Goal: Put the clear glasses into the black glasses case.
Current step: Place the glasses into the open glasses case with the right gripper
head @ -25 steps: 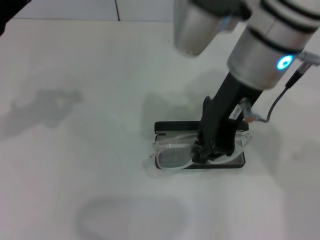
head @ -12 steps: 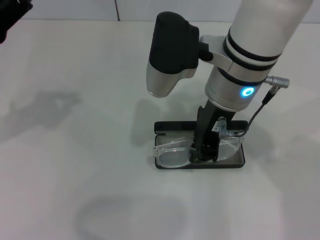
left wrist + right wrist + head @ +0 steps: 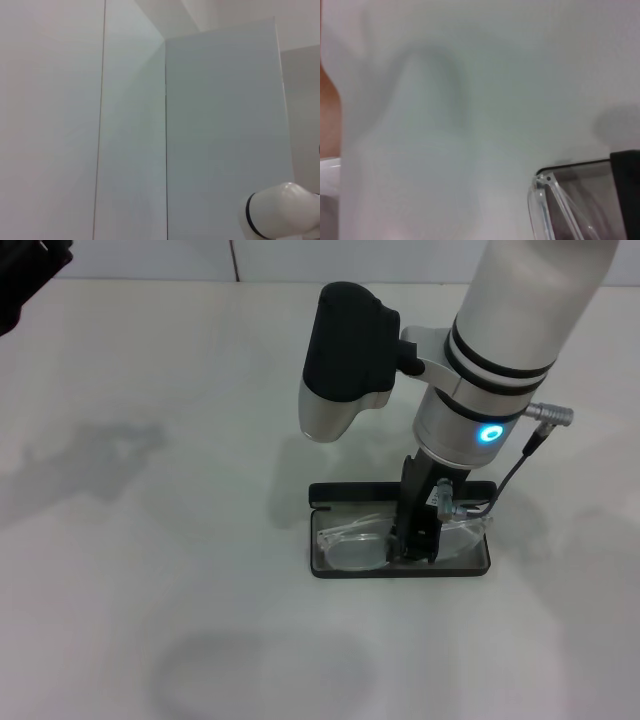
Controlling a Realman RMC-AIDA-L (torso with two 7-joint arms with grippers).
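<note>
The black glasses case (image 3: pixel 476 565) lies open and flat on the white table, just right of centre in the head view. The clear glasses (image 3: pixel 350 543) rest inside it, lengthwise, with their left lens near the case's left end. My right gripper (image 3: pixel 415 540) comes straight down from above and is shut on the glasses at their bridge. The right wrist view shows one clear corner of the glasses (image 3: pixel 543 192) over the case's edge (image 3: pixel 570 164). My left arm (image 3: pixel 28 270) stays parked at the far left corner.
The white table (image 3: pixel 150 540) spreads wide around the case, with soft shadows on it. A white wall with a seam (image 3: pixel 235 260) closes the far side. The right arm's big white wrist (image 3: pixel 500 360) hangs over the case.
The right gripper has shifted the glasses to the right and lower. Their left lens hung over the case's left edge before and now lies inside it.
</note>
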